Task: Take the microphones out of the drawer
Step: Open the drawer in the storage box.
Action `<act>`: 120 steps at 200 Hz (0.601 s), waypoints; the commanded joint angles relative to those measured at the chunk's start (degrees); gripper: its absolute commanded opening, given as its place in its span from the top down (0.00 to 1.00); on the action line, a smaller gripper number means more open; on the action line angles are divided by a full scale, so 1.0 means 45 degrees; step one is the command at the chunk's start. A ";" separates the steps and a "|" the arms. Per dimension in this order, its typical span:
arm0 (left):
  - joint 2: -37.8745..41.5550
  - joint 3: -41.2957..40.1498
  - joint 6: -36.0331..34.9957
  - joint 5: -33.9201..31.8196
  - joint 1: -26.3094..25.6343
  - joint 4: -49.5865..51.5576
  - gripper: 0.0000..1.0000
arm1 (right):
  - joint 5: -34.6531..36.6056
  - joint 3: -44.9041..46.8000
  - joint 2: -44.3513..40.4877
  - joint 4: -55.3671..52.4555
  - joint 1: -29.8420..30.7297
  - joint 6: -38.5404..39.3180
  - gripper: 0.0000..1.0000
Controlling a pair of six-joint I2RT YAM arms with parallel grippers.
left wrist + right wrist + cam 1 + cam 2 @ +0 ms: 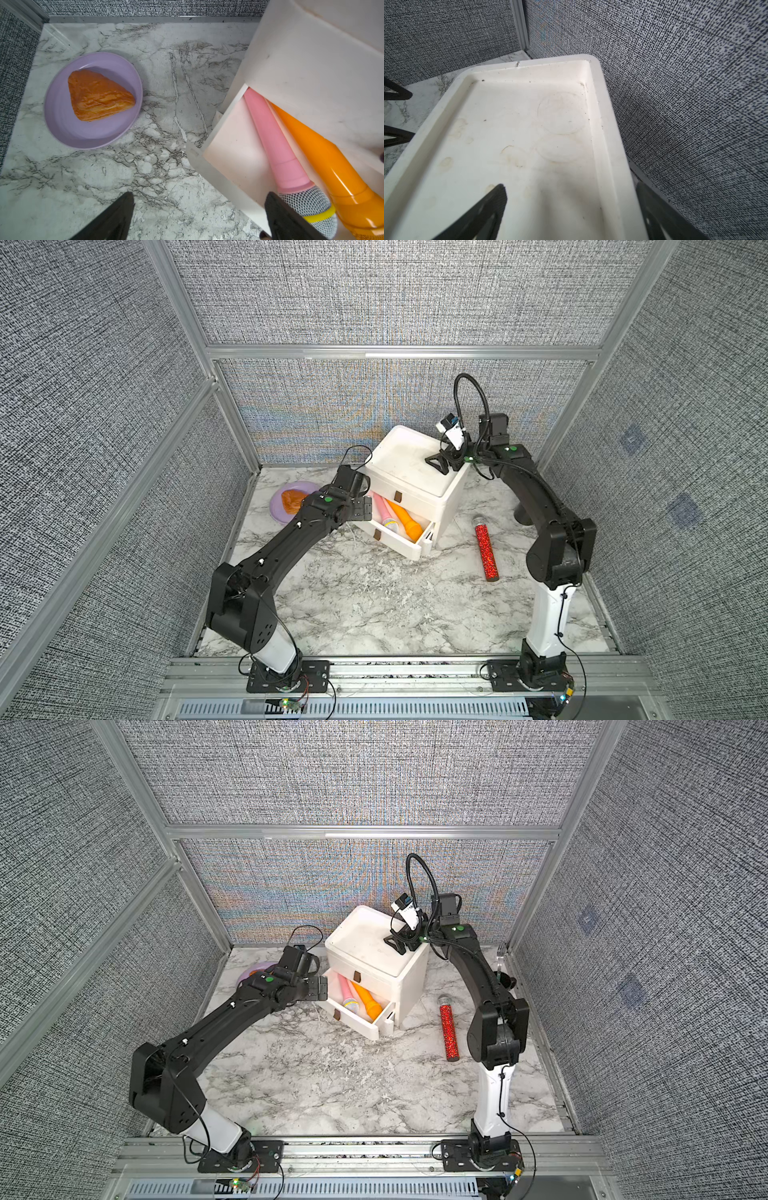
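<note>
The white cabinet [409,472] has its lower drawer [399,544] pulled open. In it a pink microphone [383,511] [276,145] with a silver mesh head and a yellow band lies beside an orange flashlight-like cylinder [405,520] [332,162]. My left gripper [368,508] [198,205] stands open at the drawer's left edge. One of its fingertips [274,203] is over the drawer next to the mesh head, the other over the table. My right gripper [440,464] [571,191] rests open on the cabinet's top, holding nothing.
A red glitter microphone [485,549] [449,1027] lies on the marble table to the right of the cabinet. A purple plate [276,510] [62,128] with a pastry [99,97] sits at the back left, behind my left arm. Grey walls enclose three sides.
</note>
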State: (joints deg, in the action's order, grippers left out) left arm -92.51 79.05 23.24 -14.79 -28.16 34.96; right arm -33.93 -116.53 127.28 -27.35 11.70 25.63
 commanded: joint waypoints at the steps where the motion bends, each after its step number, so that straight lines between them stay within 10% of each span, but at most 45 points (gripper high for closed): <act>1: -0.0518 0.0392 0.0358 0.0564 0.0105 0.0214 0.00 | 0.0259 0.0260 0.0409 -0.3238 0.0024 -0.0753 0.02; 120: -0.0816 -0.0466 0.1016 0.0756 0.0444 0.0938 0.00 | 0.0880 0.0240 0.0633 -0.3296 0.0023 -0.0747 0.02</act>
State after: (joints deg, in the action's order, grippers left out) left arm -97.03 78.74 27.75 -11.31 -26.68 35.79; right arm -32.36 -116.64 127.79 -27.38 11.86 25.61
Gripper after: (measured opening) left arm 0.999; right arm 0.978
